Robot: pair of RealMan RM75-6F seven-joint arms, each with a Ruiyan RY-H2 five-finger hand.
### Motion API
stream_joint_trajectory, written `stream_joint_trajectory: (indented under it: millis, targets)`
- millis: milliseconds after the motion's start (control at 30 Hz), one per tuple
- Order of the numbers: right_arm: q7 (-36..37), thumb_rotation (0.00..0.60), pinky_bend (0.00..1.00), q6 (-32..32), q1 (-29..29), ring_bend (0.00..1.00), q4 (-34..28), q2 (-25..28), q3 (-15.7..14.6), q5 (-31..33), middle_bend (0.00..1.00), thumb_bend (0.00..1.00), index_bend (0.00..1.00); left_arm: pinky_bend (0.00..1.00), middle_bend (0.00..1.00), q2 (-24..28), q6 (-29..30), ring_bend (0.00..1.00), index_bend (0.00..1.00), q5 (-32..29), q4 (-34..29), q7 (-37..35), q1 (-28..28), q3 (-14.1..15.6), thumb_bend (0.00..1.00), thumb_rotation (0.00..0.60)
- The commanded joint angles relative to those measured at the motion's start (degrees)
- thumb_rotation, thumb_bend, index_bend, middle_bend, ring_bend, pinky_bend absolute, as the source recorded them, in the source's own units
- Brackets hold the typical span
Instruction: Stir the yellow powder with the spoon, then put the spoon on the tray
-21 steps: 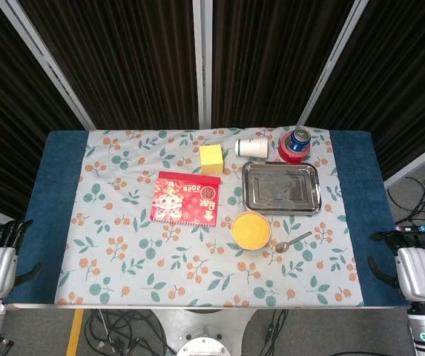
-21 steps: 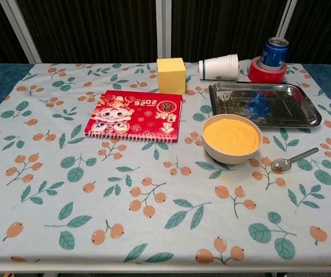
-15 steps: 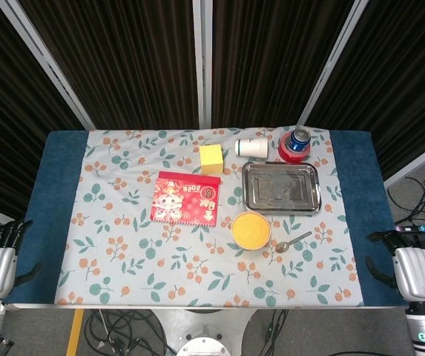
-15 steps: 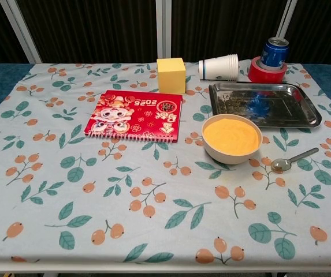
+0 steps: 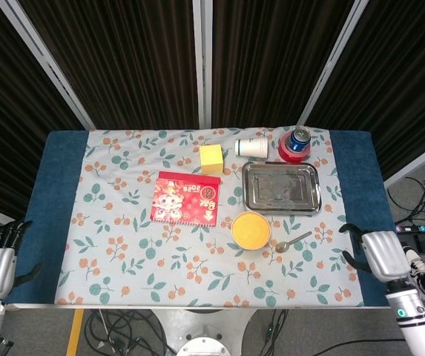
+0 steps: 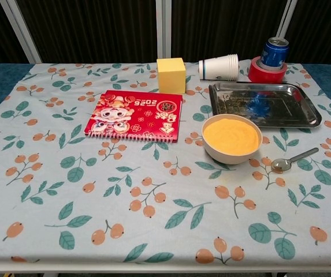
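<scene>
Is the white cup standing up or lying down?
Lying down: the cup rests on its side, mouth facing away from the yellow block.

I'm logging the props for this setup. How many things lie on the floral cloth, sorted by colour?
Yellow: 2, foam cube and bowl of yellow powder
Red: 2, spiral notebook and tape roll
Metal: 2, steel tray and spoon
White: 1, paper cups lying sideways
Blue: 1, drink can
Total: 8

Cloth (image 6: 153, 231): pale, orange berries, teal leaves. Powder (image 6: 231, 136) yellow-orange, bowl (image 6: 211, 151) beige. Tray (image 6: 304, 118), spoon (image 6: 292, 160) silver. Notebook (image 6: 135, 115) red. Block (image 6: 171, 75) yellow. Can (image 6: 275, 52) blue.
</scene>
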Motion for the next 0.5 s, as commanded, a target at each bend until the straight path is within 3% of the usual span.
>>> stream_joint_trajectory:
  millis: [33, 267, 500]
  targets:
    - [-4.0, 0.6, 1.0, -9.3, 6.2, 0.88, 4.1, -2.5, 0.6, 1.4, 0.9, 0.18, 0.4, 0.12, 0.18, 0.0, -0.1, 0.12, 0.19, -0.2, -0.1, 0.1, 0.0, 0.0, 0.22, 0.6]
    - [-7.7, 0.6, 1.0, -19.5, 12.4, 0.91, 11.3, -8.8, 0.6, 4.8, 0.93, 0.19, 0.43, 0.12, 0.18, 0.1, -0.8, 0.12, 0.19, -1.2, -0.7, 0.8, 0.0, -0.1, 0.22, 0.6]
    - [-8.1, 0.6, 1.0, -23.8, 14.9, 0.91, 16.7, -14.0, -0.2, 6.7, 0.93, 0.23, 0.43, 0.12, 0.18, 0.2, -1.6, 0.12, 0.19, -1.8, -1.0, 1.2, -0.3, -0.2, 0.22, 0.6]
